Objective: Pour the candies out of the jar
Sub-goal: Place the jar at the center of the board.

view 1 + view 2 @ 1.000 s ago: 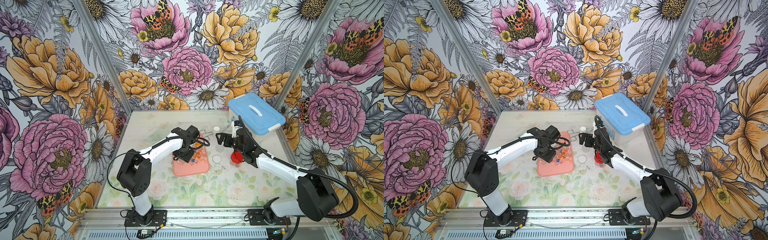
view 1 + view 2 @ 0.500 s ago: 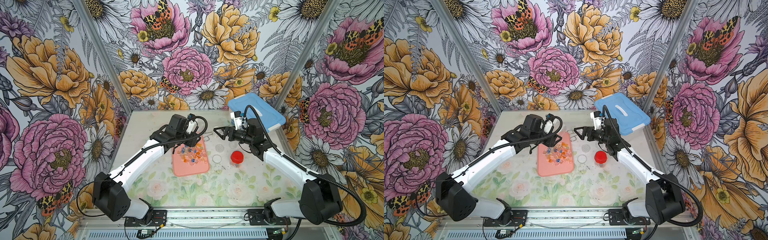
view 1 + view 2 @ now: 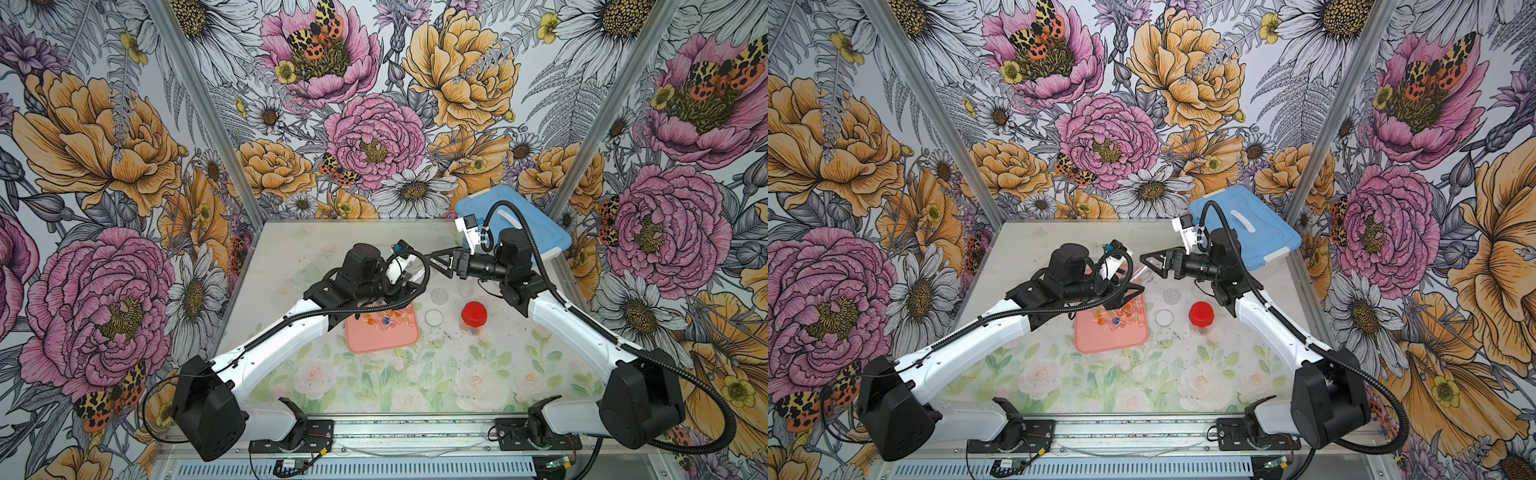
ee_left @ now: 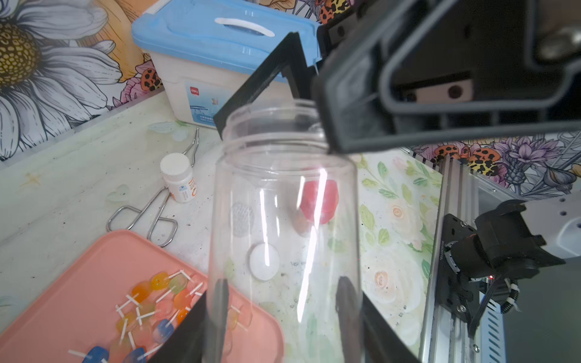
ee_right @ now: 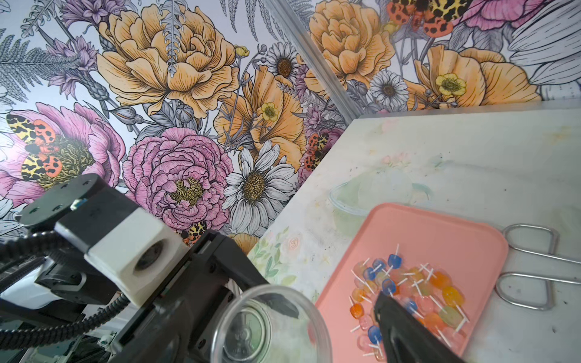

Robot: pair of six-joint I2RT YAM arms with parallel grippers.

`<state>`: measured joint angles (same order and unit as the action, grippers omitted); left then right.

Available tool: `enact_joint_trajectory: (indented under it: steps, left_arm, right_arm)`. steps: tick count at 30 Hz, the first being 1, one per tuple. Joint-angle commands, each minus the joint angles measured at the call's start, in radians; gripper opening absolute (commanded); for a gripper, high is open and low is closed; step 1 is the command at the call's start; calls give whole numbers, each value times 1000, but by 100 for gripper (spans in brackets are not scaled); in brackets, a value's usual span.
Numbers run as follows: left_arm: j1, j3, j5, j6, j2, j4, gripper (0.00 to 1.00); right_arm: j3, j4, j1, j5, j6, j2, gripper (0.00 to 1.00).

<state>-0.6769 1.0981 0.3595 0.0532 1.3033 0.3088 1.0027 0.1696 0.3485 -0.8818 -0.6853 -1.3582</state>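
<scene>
We see the left hand (image 4: pixel 281 289) clamped on the base of the clear jar (image 4: pixel 283 188). It holds the jar empty and raised off the bench (image 3: pixel 374 386), with the mouth turned toward the right hand (image 3: pixel 1152 262). The candies (image 5: pixel 408 289) lie heaped on the pink tray (image 5: pixel 424 232), just below the left hand. The right hand's fingers stand apart at the jar's mouth; one finger (image 5: pixel 405 333) is just beside the rim, not touching it. A red-capped pot (image 3: pixel 473 313) stands on the bench below the right hand's wrist.
</scene>
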Motion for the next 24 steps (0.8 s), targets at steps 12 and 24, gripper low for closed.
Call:
enact_joint_trajectory:
  steps: [12, 24]
  left_arm:
    - [-9, -40, 19, 14, -36, -110, 0]
    - [-11, -45, -14, 2, -33, -118, 14]
  right_arm:
    - [-64, 275, 31, -94, -159, -32, 80]
    - [-57, 251, 33, -84, -146, -38, 48]
